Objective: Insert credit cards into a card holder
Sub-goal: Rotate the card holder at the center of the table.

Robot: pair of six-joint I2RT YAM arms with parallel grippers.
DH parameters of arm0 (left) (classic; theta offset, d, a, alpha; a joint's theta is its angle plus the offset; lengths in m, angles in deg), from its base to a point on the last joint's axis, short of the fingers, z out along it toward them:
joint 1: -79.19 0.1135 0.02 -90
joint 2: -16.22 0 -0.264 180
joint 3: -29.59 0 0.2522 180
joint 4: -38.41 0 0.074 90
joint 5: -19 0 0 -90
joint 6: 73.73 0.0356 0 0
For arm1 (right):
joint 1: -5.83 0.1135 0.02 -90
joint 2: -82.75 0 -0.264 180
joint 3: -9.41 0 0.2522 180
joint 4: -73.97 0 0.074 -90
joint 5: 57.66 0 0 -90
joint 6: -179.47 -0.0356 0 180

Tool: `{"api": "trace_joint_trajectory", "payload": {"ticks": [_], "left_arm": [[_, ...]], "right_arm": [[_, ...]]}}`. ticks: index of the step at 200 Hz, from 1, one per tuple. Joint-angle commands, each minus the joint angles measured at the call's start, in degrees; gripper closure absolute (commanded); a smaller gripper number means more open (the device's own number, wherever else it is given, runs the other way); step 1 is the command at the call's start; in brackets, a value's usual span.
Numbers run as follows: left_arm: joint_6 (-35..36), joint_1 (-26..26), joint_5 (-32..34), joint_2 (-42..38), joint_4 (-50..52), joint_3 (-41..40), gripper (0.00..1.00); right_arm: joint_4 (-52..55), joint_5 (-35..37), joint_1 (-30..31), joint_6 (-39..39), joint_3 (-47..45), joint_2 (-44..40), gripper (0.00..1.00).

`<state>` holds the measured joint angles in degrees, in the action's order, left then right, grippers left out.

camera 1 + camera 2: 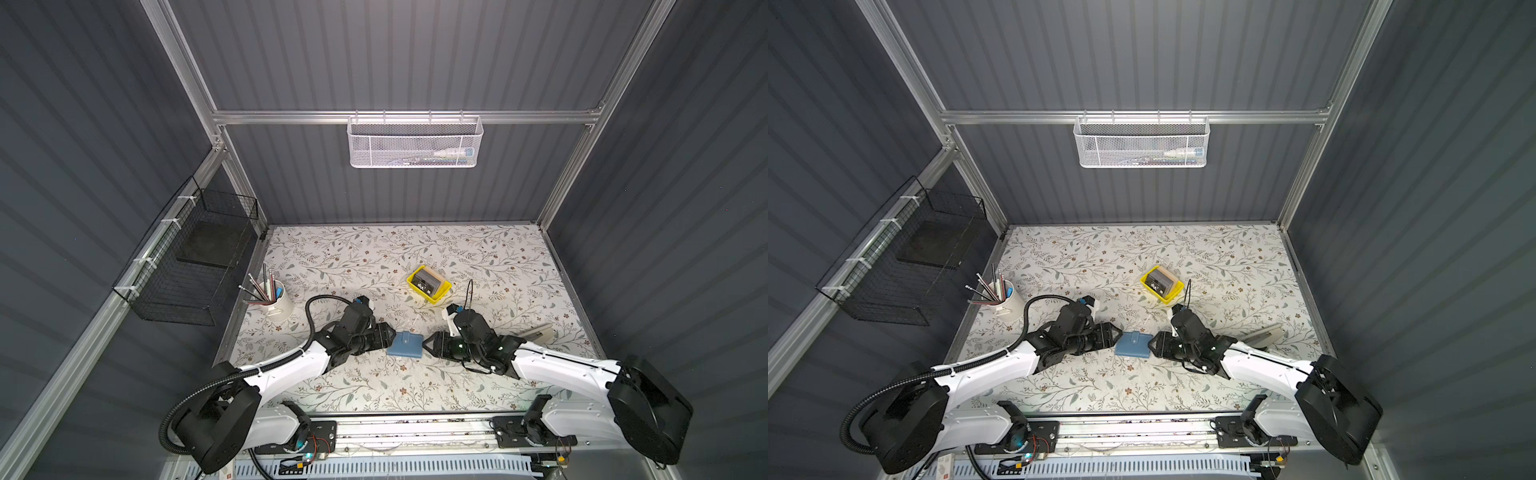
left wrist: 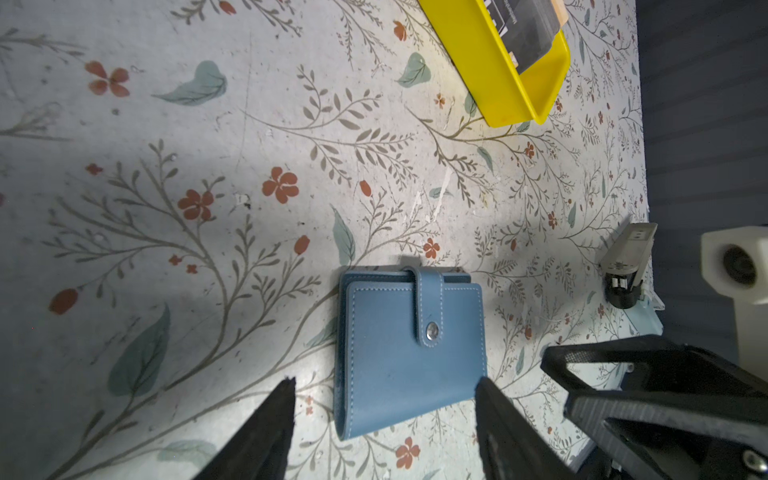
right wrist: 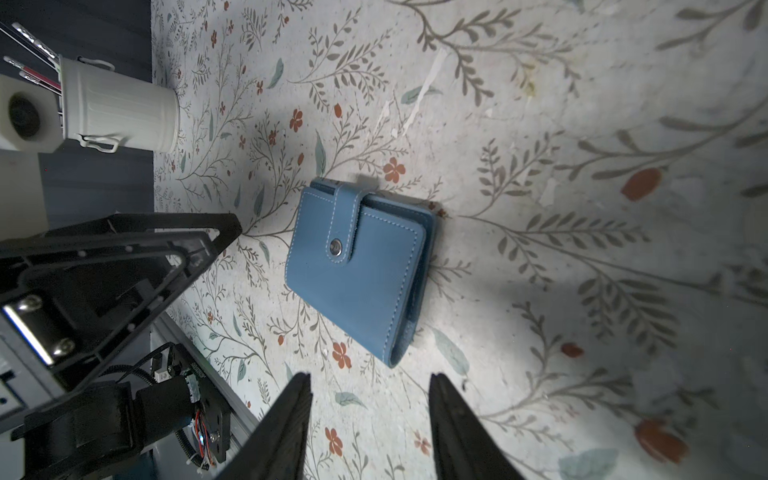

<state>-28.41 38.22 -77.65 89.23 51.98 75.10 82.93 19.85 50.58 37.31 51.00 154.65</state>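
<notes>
I am holding left pincer point(image 2: 386, 380) and right pincer point(image 3: 370, 376) part-open, empty, flanking the snapped-shut blue leather-like card holder point(image 2: 407, 353) toward the table's point(image 1: 374, 257) front edge; unsnapping probably comes next

Quick count: one blue card holder point(image 1: 405, 344), one yellow tray point(image 2: 478, 70), one white pen cup point(image 1: 280, 309), one white mesh basket point(image 1: 413, 143), one black wire basket point(image 1: 195, 266). The black credit cards point(image 2: 523, 33) are stacked, probably several, can't count them.

The blue holder point(image 1: 405, 344) lies flat, strap snapped shut, apart from the black cards point(image 1: 428, 281) stacked in a yellow tray point(image 1: 441, 296).
</notes>
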Motion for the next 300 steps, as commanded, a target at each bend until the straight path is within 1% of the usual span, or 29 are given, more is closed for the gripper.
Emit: {"api": "trace_joint_trajectory", "payload": {"ticks": [1,60,114,142,206,241,259,266,300], "left_arm": [[-1.1,-0.4,-0.5,0.2,1.8,-0.9,0.31],[-1.6,-0.4,-1.1,0.3,0.6,-1.9,0.31],[-1.9,-0.4,-1.3,2.4,3.3,-0.4,0.33],[-2.2,-0.4,-2.5,4.2,2.9,0.2,0.38],[-2.8,-0.4,-5.1,7.2,-0.2,1.0,0.41],[-2.9,-0.4,-5.3,8.6,-1.2,1.3,0.43],[-3.1,-0.4,-6.2,10.2,-2.6,1.7,0.46],[-3.3,-0.4,-6.7,10.7,-3.4,1.7,0.47],[-2.9,-0.4,-6.6,12.3,-4.4,3.3,0.5]], "right_arm": [[-3.0,-0.2,0.5,-2.1,-1.2,1.1,0.53],[-5.2,-0.2,1.2,-3.3,-1.8,3.0,0.6],[-6.2,-0.5,1.3,-4.0,-1.8,4.1,0.66],[-7.3,-0.6,1.5,-4.4,-1.9,4.8,0.7],[-11.0,-1.2,2.0,-5.6,-2.0,8.8,0.75],[-12.3,-1.2,2.1,-6.1,-1.8,10.7,0.78],[-12.9,-1.2,2.1,-6.4,-1.8,11.4,0.79],[-13.0,-1.3,2.2,-6.4,-1.8,11.6,0.81],[-13.8,-0.9,2.4,-6.7,-1.9,12.3,0.84]]}}
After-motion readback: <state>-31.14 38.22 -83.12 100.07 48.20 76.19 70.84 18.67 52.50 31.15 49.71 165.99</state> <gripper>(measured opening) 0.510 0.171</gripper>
